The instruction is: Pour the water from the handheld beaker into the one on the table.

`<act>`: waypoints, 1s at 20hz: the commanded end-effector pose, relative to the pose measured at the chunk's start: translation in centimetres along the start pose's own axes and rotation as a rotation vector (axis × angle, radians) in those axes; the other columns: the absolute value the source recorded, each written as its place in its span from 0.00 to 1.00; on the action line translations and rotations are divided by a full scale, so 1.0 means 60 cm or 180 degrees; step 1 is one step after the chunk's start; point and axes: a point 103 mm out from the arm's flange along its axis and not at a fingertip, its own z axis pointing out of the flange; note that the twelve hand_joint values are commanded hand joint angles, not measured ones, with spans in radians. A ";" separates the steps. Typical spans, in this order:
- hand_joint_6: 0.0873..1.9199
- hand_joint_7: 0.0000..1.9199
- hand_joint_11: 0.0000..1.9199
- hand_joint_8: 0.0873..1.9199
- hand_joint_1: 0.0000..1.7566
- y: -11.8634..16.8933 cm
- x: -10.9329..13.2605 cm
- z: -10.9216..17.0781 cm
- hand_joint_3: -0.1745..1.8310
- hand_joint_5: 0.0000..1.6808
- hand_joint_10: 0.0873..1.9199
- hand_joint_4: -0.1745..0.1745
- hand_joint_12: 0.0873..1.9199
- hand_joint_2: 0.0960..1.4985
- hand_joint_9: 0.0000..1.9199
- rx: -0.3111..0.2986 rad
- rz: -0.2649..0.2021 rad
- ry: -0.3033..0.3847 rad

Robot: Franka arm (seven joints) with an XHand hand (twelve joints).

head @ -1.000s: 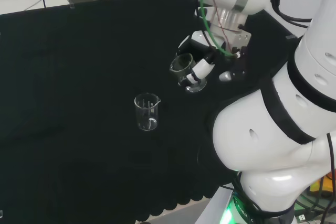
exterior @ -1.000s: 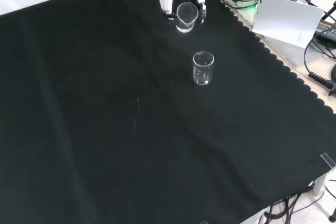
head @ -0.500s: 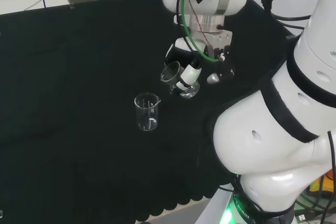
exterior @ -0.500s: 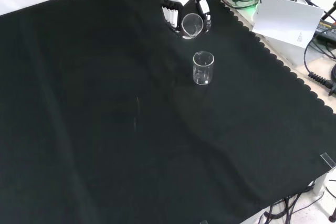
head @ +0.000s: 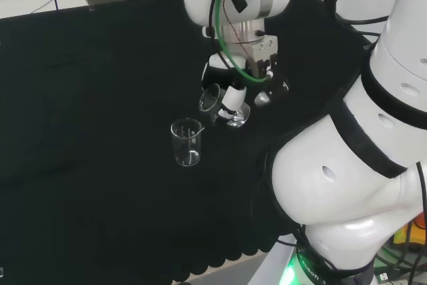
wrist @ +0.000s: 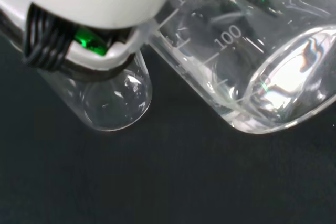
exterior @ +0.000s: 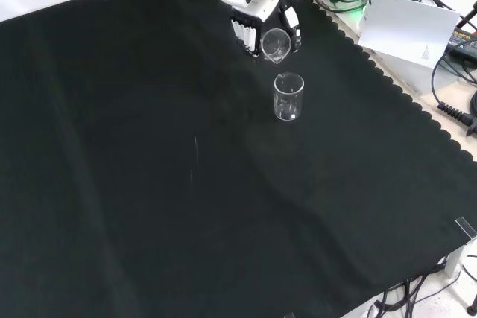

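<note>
Robot hand (head: 231, 95) has its fingers curled around the handheld beaker (head: 211, 100), which is tilted with its mouth turned towards the beaker on the surface (head: 186, 142). In the head view the held beaker hangs just up and to the right of that standing beaker, near it but apart; in the front view the held beaker (exterior: 274, 44) sits just beyond the standing beaker (exterior: 288, 96), with the robot hand (exterior: 253, 29) clasping it from behind. The wrist view shows the held beaker (wrist: 252, 72) lying well over on its side, a little water pooled near its base, and the standing beaker (wrist: 107, 106) close beside it.

Judging from this, the pour is about to start but the lip is not yet over the receiving rim. The main risk is that the tilt deepens before the mouth is above the standing beaker, so water falls on the black cloth (exterior: 149, 184) short of it. A second risk is that moving in too low knocks the held glass against the standing beaker, which looks light and nearly empty and could tip or slide.
</note>
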 end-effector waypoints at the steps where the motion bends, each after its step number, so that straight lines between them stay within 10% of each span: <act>1: 0.48 0.66 0.69 0.47 0.75 0.014 0.026 -0.003 0.61 0.72 0.39 0.00 0.46 0.27 0.82 0.0220 -0.0035 -0.0279; 20: 0.50 0.65 0.69 0.48 0.75 0.017 0.049 -0.013 0.62 0.71 0.41 0.00 0.47 0.26 0.82 0.0623 -0.0063 -0.0793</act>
